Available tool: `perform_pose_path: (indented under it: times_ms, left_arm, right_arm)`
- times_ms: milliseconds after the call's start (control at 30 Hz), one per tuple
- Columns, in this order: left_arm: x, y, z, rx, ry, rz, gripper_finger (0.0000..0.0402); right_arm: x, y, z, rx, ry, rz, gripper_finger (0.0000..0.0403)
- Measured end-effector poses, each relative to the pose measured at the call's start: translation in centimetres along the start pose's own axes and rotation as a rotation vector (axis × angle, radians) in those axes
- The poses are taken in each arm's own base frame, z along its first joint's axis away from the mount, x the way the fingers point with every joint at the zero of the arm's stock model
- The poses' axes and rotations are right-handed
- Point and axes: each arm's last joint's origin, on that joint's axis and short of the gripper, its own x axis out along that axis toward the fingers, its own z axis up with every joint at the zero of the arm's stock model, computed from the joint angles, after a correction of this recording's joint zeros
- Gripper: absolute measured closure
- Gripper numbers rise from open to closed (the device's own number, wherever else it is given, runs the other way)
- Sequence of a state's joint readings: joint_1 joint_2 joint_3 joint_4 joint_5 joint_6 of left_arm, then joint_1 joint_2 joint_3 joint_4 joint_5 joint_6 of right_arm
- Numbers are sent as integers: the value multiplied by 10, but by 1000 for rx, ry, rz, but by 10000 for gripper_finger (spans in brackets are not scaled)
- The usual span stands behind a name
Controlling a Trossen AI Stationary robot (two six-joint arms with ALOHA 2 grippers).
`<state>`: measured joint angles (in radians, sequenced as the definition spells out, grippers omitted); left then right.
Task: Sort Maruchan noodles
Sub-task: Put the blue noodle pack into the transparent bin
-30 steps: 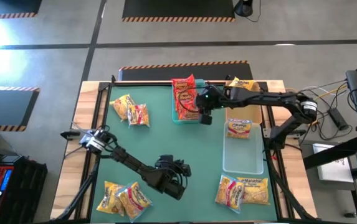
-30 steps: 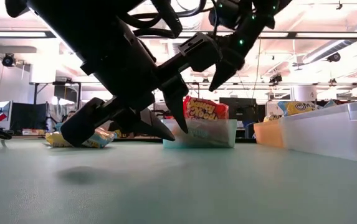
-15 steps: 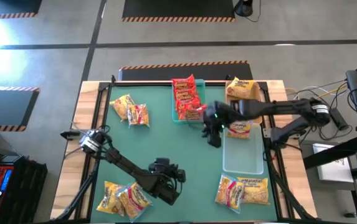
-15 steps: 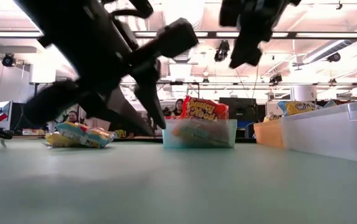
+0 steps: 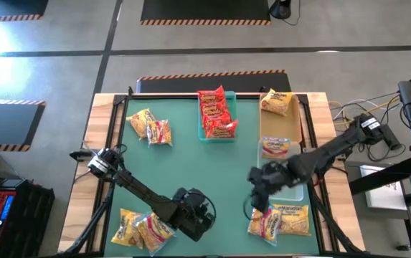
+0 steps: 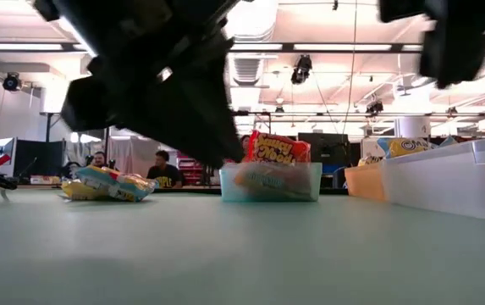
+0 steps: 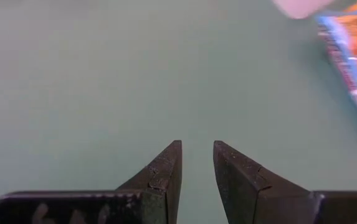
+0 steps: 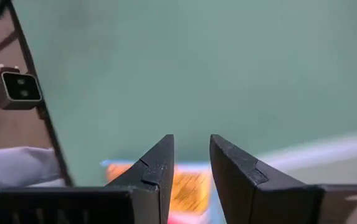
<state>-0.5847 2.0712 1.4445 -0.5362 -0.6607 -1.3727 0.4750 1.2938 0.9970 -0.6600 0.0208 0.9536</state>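
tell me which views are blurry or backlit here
Low view: both arms are dark smeared silhouettes against bright ceiling lights, while the teal tray of red packets stays sharp. Left wrist view: the fingers are crisp, the packet at the edge soft. High view: evenly lit, only the right gripper slightly smeared.

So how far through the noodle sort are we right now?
Partly done. Red packets fill the teal tray, and one yellowish packet lies in the tan tray. Nothing is gripped: the right gripper hovers, empty, by the near-right pile, and the left gripper is empty too. Three loose piles remain, including the far-left pile and the near-left pile.
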Motion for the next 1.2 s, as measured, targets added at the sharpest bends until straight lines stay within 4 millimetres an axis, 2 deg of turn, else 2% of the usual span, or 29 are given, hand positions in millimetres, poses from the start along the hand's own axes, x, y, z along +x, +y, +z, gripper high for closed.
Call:
perform_pose_path:
  times_ms: [233,400,533,700,933,1067,1200]
  left_arm:
    - [-1,-18,5,93,-51,-153,326]
    - [-3,-27,8,107,-87,-233,326]
    - [-3,-29,9,93,-97,-257,326]
    - [-4,-32,10,77,-104,-276,326]
    - [-6,-33,8,75,-104,-287,326]
    - [-7,-33,7,78,-103,-289,326]
    - [-7,-33,6,81,-102,-290,326]
  right_arm:
    - [14,31,-42,179,92,4,310]
    - [29,42,-66,256,147,-47,312]
    - [40,44,-77,275,174,-88,312]
    - [52,43,-82,243,198,-128,318]
    - [74,41,-82,49,188,-174,317]
    - [88,40,-74,-84,107,-176,317]
    - [98,42,-56,-218,-33,-177,318]
